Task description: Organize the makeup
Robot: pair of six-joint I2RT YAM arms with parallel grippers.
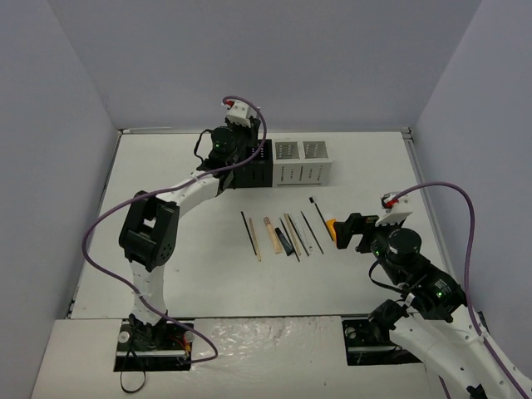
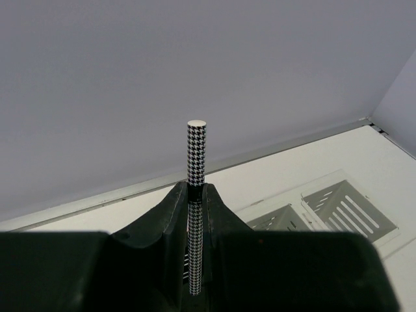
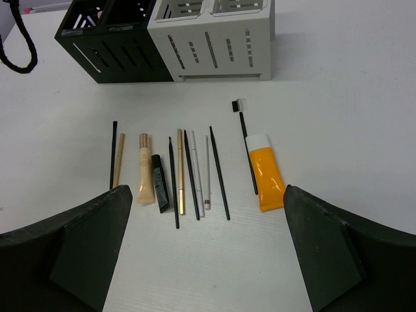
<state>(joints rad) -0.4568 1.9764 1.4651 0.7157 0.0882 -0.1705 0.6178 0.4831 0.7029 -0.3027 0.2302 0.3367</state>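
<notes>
A slim houndstooth pencil (image 2: 197,153) is being pinched upright by the closed left gripper (image 2: 196,195) over the black organizer (image 1: 249,170). The right gripper (image 1: 345,233) is being held wide open, empty, near the flat orange tube (image 3: 268,175). The remaining pencils and brushes (image 3: 181,172) are lying in a row on the table (image 3: 364,130); light, stiff and thin, they are probably best pinched mid-shaft.
</notes>
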